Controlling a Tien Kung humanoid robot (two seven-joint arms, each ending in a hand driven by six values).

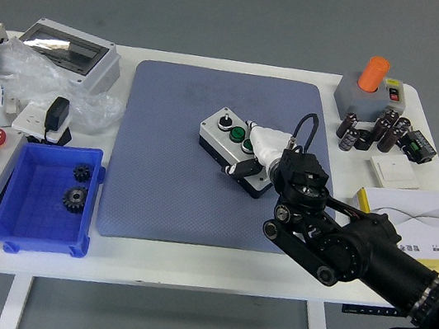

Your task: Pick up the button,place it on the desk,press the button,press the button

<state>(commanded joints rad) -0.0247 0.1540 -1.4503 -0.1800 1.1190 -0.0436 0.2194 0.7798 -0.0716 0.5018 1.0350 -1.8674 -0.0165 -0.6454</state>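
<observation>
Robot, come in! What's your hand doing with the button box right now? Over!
Right hand on the button box, fingers over its near end. Box flat on the blue mat. Left hand out of view. Nothing in the way.

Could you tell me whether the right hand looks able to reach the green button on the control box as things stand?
Probably yes: the right hand already lies on the control box, beside the green button, with nothing between them.
</observation>
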